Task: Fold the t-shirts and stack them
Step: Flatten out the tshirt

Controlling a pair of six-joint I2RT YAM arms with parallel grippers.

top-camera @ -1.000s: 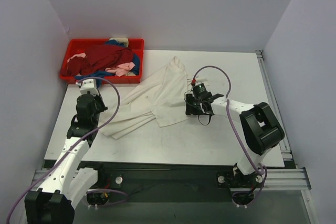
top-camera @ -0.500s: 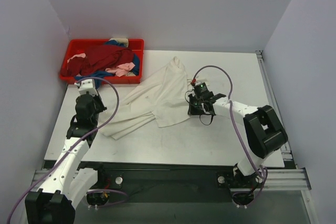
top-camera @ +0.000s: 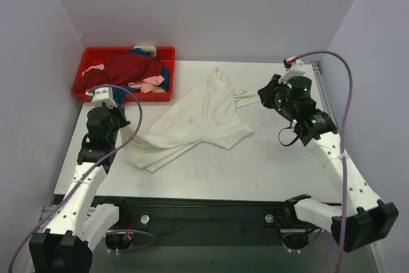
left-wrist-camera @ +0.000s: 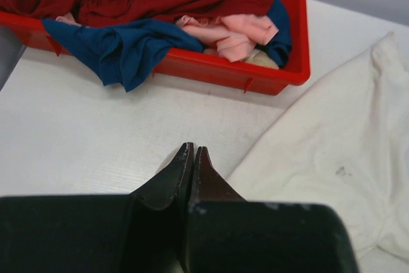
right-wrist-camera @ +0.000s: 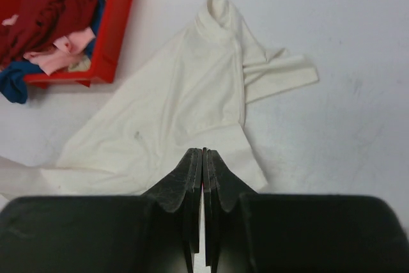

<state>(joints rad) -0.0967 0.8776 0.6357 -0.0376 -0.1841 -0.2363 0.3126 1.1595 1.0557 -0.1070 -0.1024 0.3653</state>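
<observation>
At the far left corner of the counter [top-camera: 281, 158] sits the red tray [top-camera: 153, 96], holding the dark red shirt [top-camera: 131, 68], the blue shirt [left-wrist-camera: 121, 46] draped over its near wall, and the pale pink shirt [left-wrist-camera: 233, 33] tucked beside it; none of these is folded yet. Just in front of the tray the left claw [left-wrist-camera: 193, 153] hangs well above the counter with its fingers pressed together, right at the edge of the cream-white shirt [top-camera: 198, 116]. Whether a sliver of cloth is caught in it cannot be told. The cream-white shirt lies slantwise across the middle of the counter, collar toward the far side, one sleeve poking out to the right, and its lower part bunched in loose pleats near the left arm. To the right, the right claw [right-wrist-camera: 203, 155] is raised well above the shirt, fingers together and apparently holding nothing. The step in hand looks like spreading this shirt flat before any fold. To do that well, each claw should open and pinch a single layer at opposite ends, then draw apart evenly so the pleats pull out. The cloth should then be lowered slowly, clear of the tray, with the sleeve not trapped underneath.
</observation>
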